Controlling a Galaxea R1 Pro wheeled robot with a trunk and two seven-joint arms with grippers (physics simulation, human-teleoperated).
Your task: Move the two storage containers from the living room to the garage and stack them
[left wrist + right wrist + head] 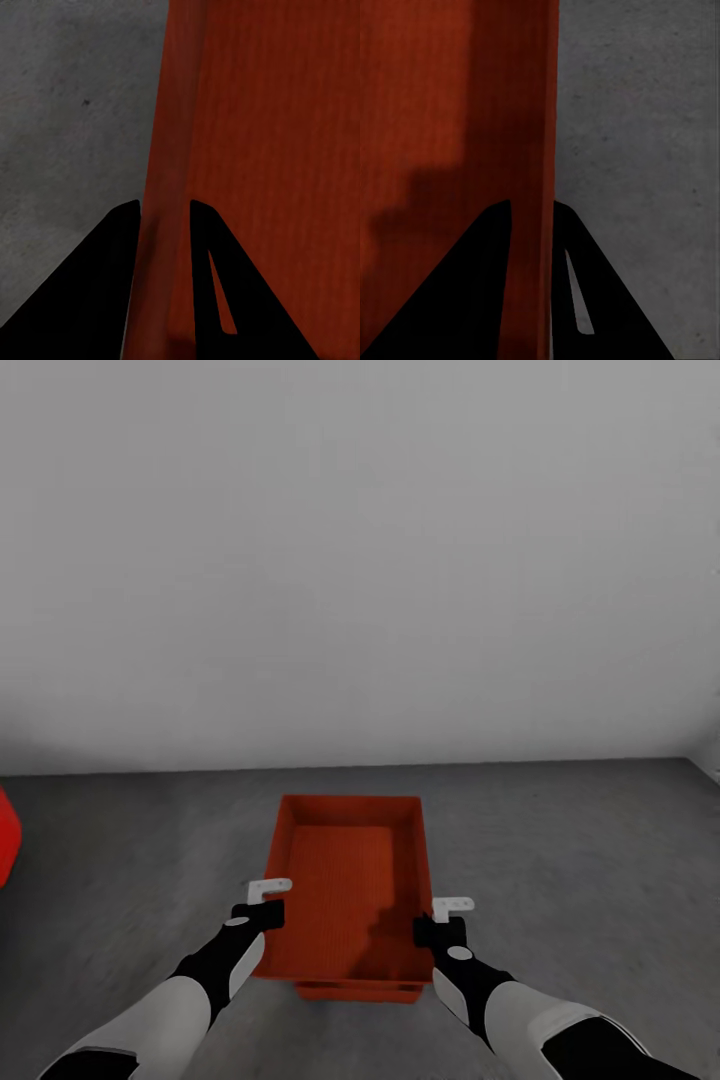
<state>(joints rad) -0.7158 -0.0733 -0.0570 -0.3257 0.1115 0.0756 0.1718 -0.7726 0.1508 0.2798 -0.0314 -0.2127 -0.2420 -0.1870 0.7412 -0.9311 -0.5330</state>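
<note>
garage: upper bin long axis pointing away, left gripper and right gripper clamping opposite long walls, lower bin directly beneath on floor.

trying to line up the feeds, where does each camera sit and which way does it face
Head view: on the head, looking forward and down at the container on the floor; both forearms show.
Left wrist view: along the left gripper, astride the container's wall.
Right wrist view: along the right gripper, astride the opposite wall.
Shared: all three show the container and floor.
</note>
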